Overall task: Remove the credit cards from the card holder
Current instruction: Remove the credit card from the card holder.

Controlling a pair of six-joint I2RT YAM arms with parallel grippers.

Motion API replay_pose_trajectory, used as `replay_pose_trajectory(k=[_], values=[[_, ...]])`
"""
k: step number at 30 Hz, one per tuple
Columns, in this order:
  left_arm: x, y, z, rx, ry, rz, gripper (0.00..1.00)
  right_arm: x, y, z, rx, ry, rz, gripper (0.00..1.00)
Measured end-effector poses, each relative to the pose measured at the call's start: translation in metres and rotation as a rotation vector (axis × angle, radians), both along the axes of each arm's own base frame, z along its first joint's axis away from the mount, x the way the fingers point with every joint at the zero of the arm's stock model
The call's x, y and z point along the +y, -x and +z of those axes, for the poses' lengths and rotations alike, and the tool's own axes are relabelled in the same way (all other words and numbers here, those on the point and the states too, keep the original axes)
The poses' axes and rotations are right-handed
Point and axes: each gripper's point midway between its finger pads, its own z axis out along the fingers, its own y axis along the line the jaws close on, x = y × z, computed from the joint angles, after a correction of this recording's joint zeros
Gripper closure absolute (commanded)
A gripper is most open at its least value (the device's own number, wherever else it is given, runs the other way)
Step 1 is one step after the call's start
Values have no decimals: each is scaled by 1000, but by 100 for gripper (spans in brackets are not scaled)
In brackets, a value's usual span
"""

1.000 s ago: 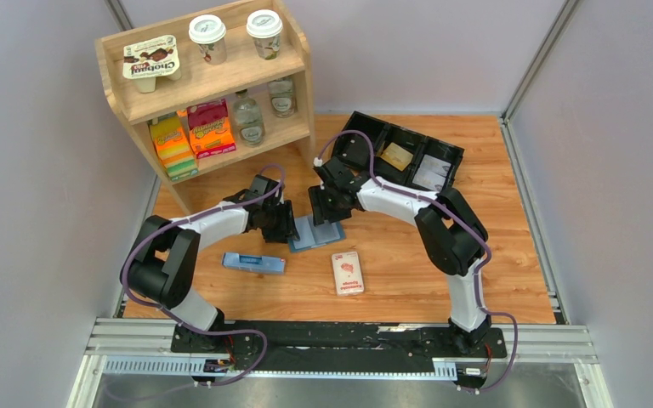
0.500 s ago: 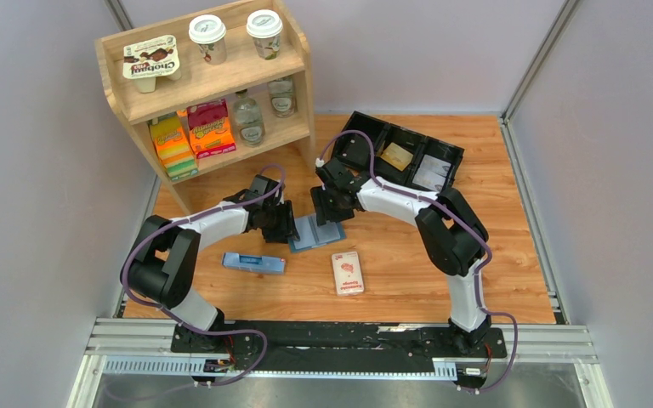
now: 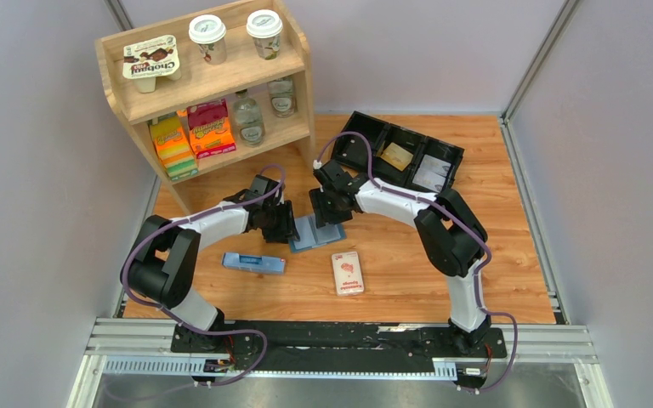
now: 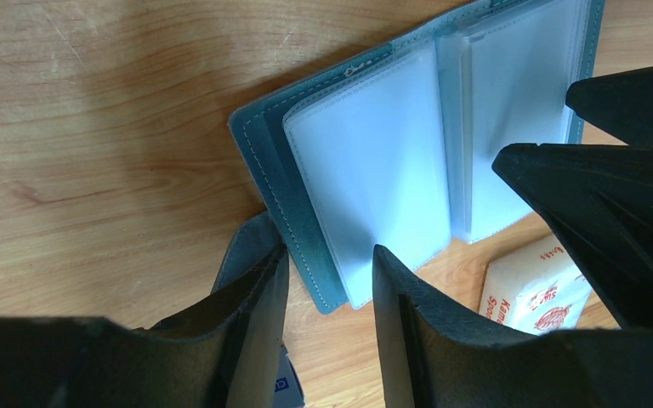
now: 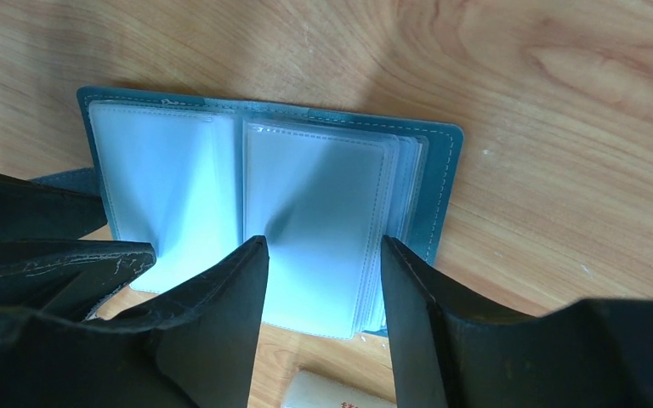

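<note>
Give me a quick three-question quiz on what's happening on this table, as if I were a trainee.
1. True or false: the card holder lies folded shut on the table.
2. Which of these lies flat on the tabletop near the holder? A. white pack with a red picture B. paper cup C. glass bottle
3. Fill in: the left end effector and the right end effector are both at the holder, each with its jaws ___.

Key: 1 false, it lies open with clear sleeves facing up; 2 A; 3 open.
</note>
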Motion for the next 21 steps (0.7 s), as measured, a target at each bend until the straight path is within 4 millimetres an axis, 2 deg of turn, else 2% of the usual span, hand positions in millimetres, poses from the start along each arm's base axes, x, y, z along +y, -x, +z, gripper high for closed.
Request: replay_pose_trajectory(k=[10,21], values=[[0,0,0,0,0,0,52,2,3,0,4,-3,13,46],[0,0,0,0,-1,-3,52,20,15,9,35,-60,71,41]])
